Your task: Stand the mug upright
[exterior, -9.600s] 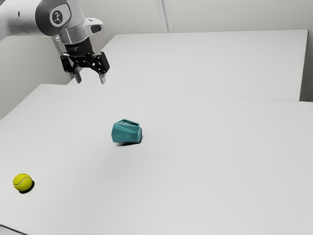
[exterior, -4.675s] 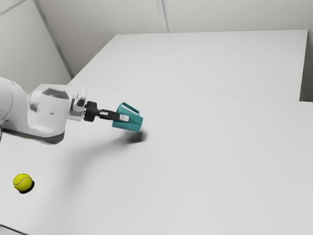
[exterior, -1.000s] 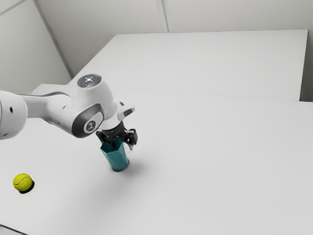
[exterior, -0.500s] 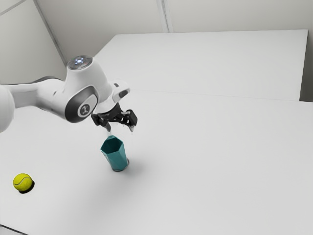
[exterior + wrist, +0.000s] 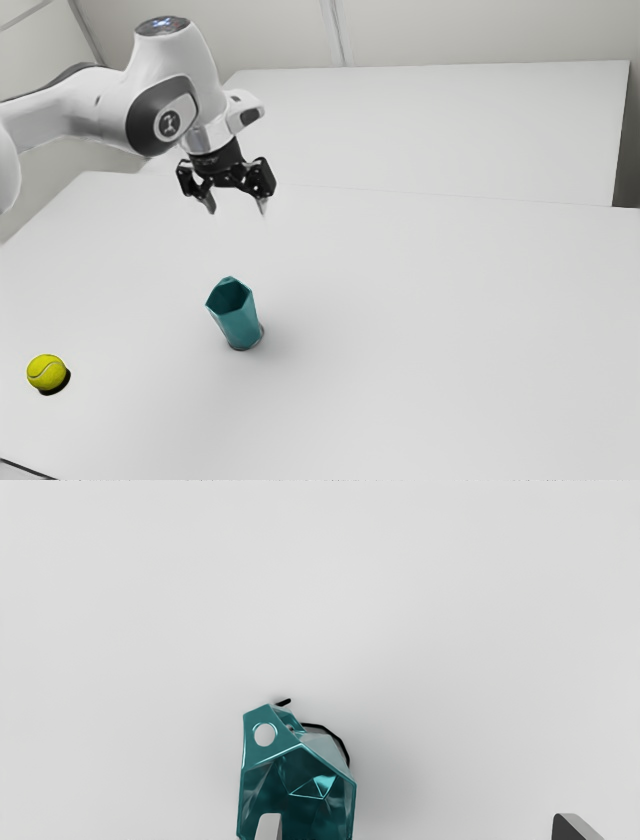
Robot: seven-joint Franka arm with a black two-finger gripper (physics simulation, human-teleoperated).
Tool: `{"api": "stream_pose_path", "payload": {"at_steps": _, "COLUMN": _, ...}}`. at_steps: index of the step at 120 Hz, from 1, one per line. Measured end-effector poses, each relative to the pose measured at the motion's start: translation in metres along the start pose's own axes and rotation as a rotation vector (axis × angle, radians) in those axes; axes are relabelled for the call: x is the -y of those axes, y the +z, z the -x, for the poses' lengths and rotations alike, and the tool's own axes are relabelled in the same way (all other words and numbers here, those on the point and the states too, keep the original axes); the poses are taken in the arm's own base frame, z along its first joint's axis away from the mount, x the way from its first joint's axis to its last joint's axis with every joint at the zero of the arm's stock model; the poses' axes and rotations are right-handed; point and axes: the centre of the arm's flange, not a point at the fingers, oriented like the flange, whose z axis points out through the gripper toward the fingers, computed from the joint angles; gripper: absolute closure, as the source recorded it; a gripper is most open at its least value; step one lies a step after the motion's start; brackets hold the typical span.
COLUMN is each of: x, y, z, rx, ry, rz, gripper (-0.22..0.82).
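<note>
High above the table in the exterior view, my gripper [image 5: 237, 207] points down, its two fingers apart with nothing between them. Below it the teal mug [image 5: 238, 318] stands on its base on the table, mouth up, leaning slightly in that view. The wrist view looks down into the open mouth of the mug [image 5: 310, 790], its handle with a round hole at one side. In that view my gripper [image 5: 417, 827] has widely parted fingertips, one overlapping the mug in the picture.
A yellow tennis ball [image 5: 47, 373] lies on the white table [image 5: 430, 350] toward the exterior view's left. The table's edge [image 5: 28, 468] crosses the lower left corner of that view.
The mug lay on its side, was lifted in my gripper, then turned mouth up and set on the table. My gripper has let go and risen well above it.
</note>
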Motion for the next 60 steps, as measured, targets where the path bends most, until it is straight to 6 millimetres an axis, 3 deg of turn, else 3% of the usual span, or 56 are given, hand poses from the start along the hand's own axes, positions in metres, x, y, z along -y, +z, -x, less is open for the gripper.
{"api": "stream_pose_path", "payload": {"at_steps": 60, "x": 0.006, "y": -0.062, "z": -0.022, "rx": 0.083, "ry": 0.014, "rz": -0.033, "gripper": 0.01}}
